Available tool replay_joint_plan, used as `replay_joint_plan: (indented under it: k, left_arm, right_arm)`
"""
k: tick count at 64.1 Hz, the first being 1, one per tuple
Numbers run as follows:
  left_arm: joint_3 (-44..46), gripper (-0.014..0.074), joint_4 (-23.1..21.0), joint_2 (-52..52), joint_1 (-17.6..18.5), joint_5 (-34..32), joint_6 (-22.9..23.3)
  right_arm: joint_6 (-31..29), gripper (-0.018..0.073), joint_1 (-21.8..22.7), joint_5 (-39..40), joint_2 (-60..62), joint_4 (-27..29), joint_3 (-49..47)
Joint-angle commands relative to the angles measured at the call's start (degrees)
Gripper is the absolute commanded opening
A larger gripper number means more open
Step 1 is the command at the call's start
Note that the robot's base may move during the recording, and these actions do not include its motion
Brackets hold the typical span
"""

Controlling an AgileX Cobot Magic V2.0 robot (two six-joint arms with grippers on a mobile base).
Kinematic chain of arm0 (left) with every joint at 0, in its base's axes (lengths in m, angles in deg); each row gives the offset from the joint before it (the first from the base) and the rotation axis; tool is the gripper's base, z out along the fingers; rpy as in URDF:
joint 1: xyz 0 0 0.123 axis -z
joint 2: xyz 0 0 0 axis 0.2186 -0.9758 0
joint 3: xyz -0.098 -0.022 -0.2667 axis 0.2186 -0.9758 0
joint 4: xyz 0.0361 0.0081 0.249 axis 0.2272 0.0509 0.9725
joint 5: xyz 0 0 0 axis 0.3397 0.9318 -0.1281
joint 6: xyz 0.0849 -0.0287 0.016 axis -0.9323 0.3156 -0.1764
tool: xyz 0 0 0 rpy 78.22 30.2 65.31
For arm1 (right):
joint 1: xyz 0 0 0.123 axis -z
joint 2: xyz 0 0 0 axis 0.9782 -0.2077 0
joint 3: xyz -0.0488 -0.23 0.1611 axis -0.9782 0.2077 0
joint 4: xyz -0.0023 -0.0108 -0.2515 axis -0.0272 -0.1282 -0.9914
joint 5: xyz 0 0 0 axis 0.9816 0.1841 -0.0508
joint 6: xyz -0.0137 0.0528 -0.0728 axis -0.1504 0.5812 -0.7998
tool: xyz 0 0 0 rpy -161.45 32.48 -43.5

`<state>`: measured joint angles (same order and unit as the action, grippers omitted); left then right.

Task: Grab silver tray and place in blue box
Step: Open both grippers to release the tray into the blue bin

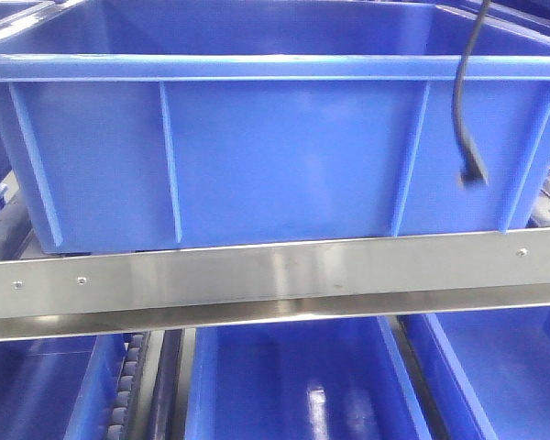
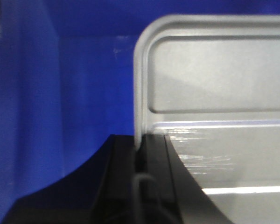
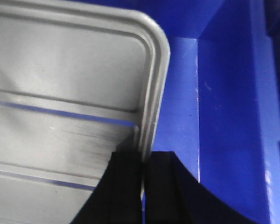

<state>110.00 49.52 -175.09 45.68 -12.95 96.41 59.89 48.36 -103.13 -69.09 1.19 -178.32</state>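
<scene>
Two-armed AgileX robot holds the silver tray at the blue box, gripped at opposite ends. The left pincer is clenched on the tray's left rim, its black fingers either side of the raised edge just below a rounded corner. The right pincer is clamped the same way on the right rim. Both wrist views show blue plastic walls beyond the tray's edges, and the right one shows an inside corner of the box near the tray's rounded corner. The two long raised lines on the tray's floor catch the light. Whether the tray rests on the box bottom or hangs above it cannot be told.

From the front, the box sits on a rack behind a steel rail, with a black cable dangling over its right side and more blue crates on the level below. Neither tray nor arms show in this view.

The step in hand appears to be carrying the tray to the box. Done well, both arms would move at the same rate so the tray stays flat. The right end needs room from the box wall. Both pincers should open together, and only once the tray is borne by the bottom, then lift straight up clear of the rim.
</scene>
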Motion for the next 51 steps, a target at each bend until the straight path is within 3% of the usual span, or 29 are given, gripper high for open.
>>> replay_joint_plan:
  k: [1, 13, 32, 41, 46, 51]
  left_arm:
    - [1.8, -0.0097, -0.5, -0.7, -1.2, -6.8, -0.8]
    - [1.8, -0.0097, -0.8, -6.4, -3.6, -10.2, -0.8]
    - [1.8, -0.0063, -3.4, -9.7, -4.1, -10.6, -0.9]
    - [1.8, 0.009, -4.1, -9.9, -4.1, -10.7, -0.9]
    - [1.8, 0.0239, -4.1, -9.9, -4.1, -10.9, -0.9]
    - [1.8, 0.0352, -4.1, -9.9, -4.1, -11.0, -0.9]
  right_arm:
    - [-1.6, 0.0056, 1.4, 8.2, -0.8, 0.1, -2.1]
    - [-1.6, 0.0056, 3.3, 11.0, -6.5, 0.1, -2.1]
    - [-1.6, 0.006, 3.5, 11.9, -10.1, 0.0, -2.1]
    - [-1.6, 0.0102, 3.6, 11.6, -10.1, 0.0, -2.1]
    - [-1.6, 0.0202, 3.6, 11.0, -10.1, 0.0, -2.1]
    - [-1.6, 0.0369, 3.6, 10.5, -10.1, 0.0, -2.1]
